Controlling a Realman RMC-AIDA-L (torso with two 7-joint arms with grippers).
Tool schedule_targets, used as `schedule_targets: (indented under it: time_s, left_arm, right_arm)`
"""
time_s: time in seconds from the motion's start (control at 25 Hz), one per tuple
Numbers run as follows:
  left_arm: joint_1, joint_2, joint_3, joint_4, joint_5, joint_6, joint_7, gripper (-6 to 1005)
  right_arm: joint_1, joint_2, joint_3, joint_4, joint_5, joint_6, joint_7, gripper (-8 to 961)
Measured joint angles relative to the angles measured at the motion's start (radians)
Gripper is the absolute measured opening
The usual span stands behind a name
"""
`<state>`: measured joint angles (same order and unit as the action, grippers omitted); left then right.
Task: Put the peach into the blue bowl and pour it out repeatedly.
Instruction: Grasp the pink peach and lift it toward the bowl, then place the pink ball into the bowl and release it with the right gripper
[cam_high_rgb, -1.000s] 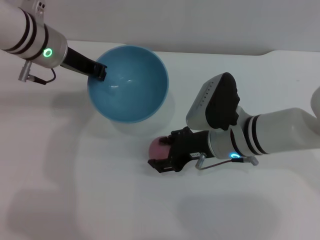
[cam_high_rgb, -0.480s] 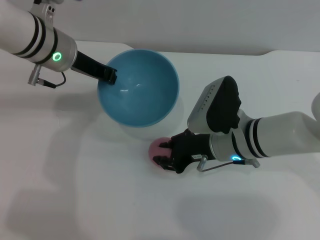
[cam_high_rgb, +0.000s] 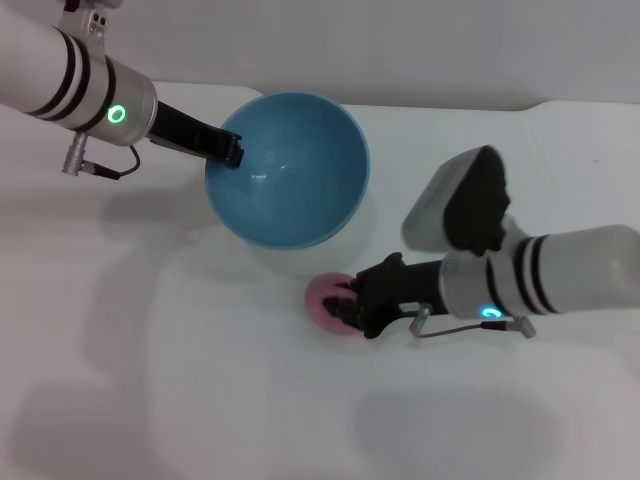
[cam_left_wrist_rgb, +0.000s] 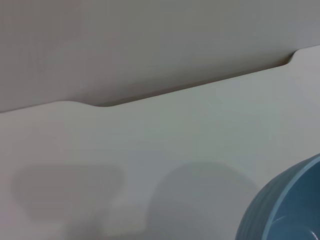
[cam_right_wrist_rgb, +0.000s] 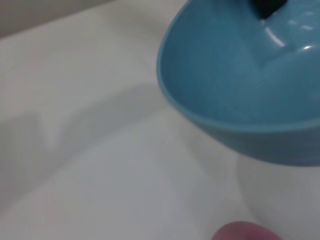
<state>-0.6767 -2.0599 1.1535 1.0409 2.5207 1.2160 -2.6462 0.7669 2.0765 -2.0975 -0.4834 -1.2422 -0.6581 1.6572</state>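
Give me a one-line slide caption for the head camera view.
Left hand holds the blue bowl by its rim, raised and tilted, while the right hand closes on the peach on the white table.

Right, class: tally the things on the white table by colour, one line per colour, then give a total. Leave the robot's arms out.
Blue: 1, the blue bowl, held at its rim by the left gripper.
Pink: 1, the peach, on the table with the right gripper around it.
Total: 2
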Motion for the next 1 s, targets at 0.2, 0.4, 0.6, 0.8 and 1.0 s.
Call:
schedule_targets:
  time_s: [0.2,0.4,0.6,0.8,1.0]
  left_arm:
    - [0.001,0.001,0.002,0.0,-0.001,-0.003,-0.006,-1]
    - [0.0,0.003,0.009,0.0,-0.001,-0.008,-0.029,-1]
    - [-0.004,-0.001,0.035,-0.017,-0.008,-0.062,-0.037,-1]
    - [-0.05,-0.002,0.154,-0.096,-0.022,-0.087,-0.04,-1]
    - [-0.083,-0.007,0.261,-0.14,-0.073,-0.096,-0.041,-1]
  right_arm:
    - [-0.039,-0.01,0.129,0.0,-0.005,-0.085,-0.034,188]
    - [-0.142,-0.033,0.4,0.0,-0.01,-0.233,-0.138,151]
    - [-0.255,-0.056,0.73,-0.011,-0.035,-0.436,-0.22,105]
    - [-0.353,-0.054,0.955,-0.082,-0.067,-0.627,-0.253,65]
    - [-0.402,-0.046,1.046,-0.186,-0.076,-0.798,-0.253,53]
